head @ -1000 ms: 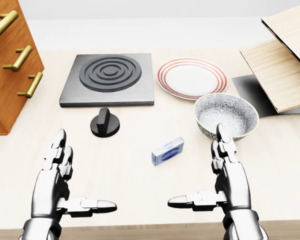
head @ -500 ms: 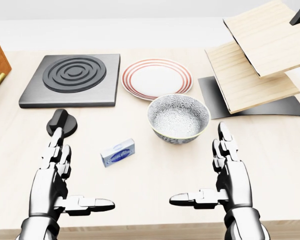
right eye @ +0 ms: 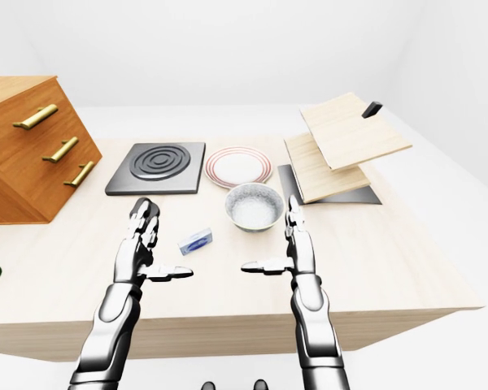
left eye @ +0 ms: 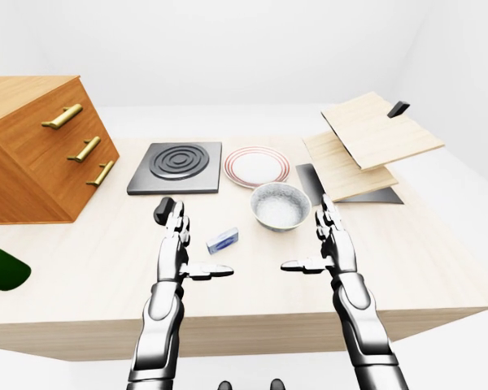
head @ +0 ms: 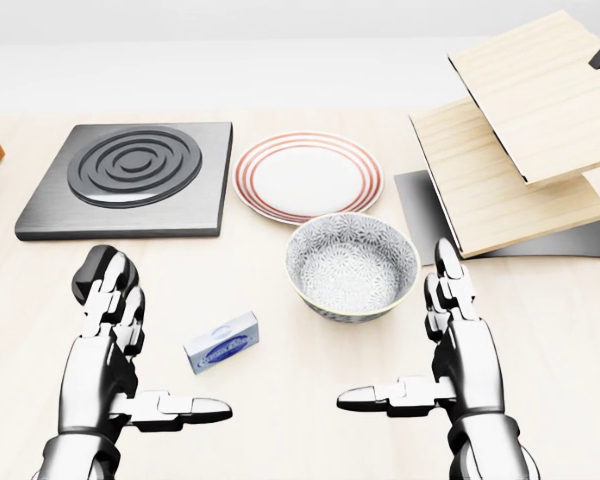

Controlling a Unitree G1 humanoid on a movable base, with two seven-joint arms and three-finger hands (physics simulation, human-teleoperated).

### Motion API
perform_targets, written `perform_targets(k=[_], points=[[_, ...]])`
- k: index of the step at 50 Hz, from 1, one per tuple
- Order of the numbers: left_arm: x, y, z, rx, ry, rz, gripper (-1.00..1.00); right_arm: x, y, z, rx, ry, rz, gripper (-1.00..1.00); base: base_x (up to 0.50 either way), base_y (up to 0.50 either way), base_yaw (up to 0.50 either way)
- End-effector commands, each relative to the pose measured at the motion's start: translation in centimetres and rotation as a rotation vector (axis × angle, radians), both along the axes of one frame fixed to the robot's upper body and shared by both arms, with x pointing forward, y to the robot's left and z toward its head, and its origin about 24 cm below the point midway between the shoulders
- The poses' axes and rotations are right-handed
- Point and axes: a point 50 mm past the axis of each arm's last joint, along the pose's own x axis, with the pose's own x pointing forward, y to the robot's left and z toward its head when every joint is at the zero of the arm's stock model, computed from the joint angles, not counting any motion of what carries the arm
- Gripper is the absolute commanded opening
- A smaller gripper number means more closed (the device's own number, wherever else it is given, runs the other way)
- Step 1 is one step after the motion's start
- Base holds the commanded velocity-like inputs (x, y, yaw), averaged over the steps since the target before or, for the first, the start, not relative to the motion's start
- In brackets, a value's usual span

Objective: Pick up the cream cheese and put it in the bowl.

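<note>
The whole head view has slid since a second ago: my base has moved, not the things. The wooden drawer cabinet (left eye: 41,146) that filled the head view's left edge has nearly left it, and the cream cheese (head: 221,342) now lies lower left of centre on the bench (head: 310,420), where before it sat near the centre between my hands.

My left hand (head: 120,350) hangs wide, fingers straight up and thumb pointing inward, holding nothing. My right hand (head: 440,350) mirrors it, equally wide and empty. Neither touches the box; it lies flat between them, nearer the left, just beside my left fingers (head: 115,305).

The patterned bowl (head: 352,265) stands empty up and right of the cream cheese, close to it, with the red-rimmed plate (head: 308,177) above and the black burner (head: 130,175) to the upper left. The black knob (head: 92,272) peeks out behind my left fingertips.

I judge the shift has brought the box within my left hand's reach; the pickup itself is not yet begun.
</note>
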Motion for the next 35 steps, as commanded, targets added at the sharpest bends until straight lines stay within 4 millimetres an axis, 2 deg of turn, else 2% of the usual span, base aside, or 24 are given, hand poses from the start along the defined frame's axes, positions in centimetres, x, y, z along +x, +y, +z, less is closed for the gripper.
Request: perform_targets(k=[1,8,15,21,27,35], points=[[0.0,0.0,-0.3,0.007,0.001,-0.003,1.0,-0.2,0.1,0.0,-0.005,-0.008,0.001,1.0,0.0,0.0,0.0],[0.3,-0.2,-0.5,0.023,-0.005,-0.01,1.0,-0.2,0.1,0.2,-0.003,-0.012,0.01,1.0,0.0,0.0,0.0],[1.5,-0.4,-0.4,0.078,-0.028,-0.01,1.0,-0.1,-0.2,0.5,0.0,-0.019,0.001,1.0,0.0,0.0,0.0],[4.0,-0.4,-0.2,0.153,-0.014,0.003,1.0,-0.1,-0.1,0.5,-0.003,-0.021,0.002,1.0,0.0,0.0,0.0],[5.4,-0.7,0.5,0.176,-0.023,0.004,1.0,-0.2,-0.1,0.6,0.0,-0.024,0.005,1.0,0.0,0.0,0.0],[6.0,-1.5,-0.8,0.209,0.041,-0.009,1.0,-0.3,-0.2,0.7,0.003,-0.028,0.006,1.0,0.0,0.0,0.0]])
